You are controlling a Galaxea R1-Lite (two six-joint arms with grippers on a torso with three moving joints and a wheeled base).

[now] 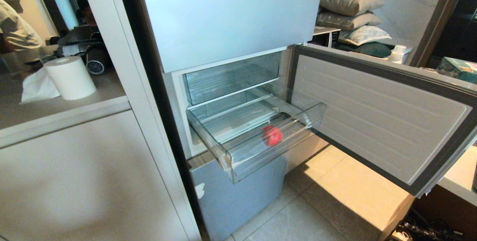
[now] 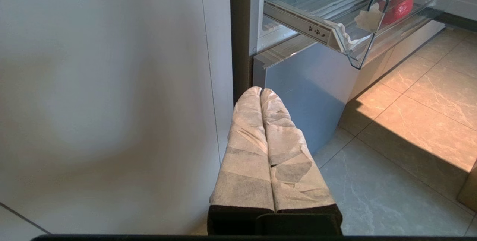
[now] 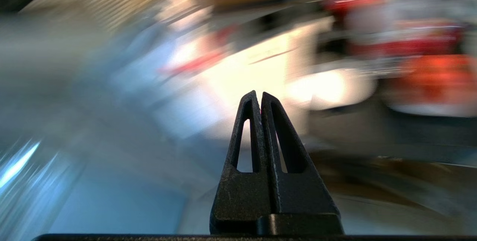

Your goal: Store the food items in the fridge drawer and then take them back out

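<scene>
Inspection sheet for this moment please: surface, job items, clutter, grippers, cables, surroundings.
Surface: beige floor tiles in front of the fridge, part sunlit.
Job's things: fridge drawer pulled out, clear plastic; red fruit lies inside near the front lip. Orange fruit: nothing seen.
Clutter: paper towel roll and white tissue on the counter to the left.
Grippers: left gripper low beside the fridge's lower panel, jaws shut, holding nothing. Right gripper jaws shut and empty; its surroundings are too blurred to place it.
Cables: a dark tangle at the bottom right corner of the head view, too small to identify.
Surroundings: fridge door swung open to the right; stacked pillows behind; a person at far left.
</scene>
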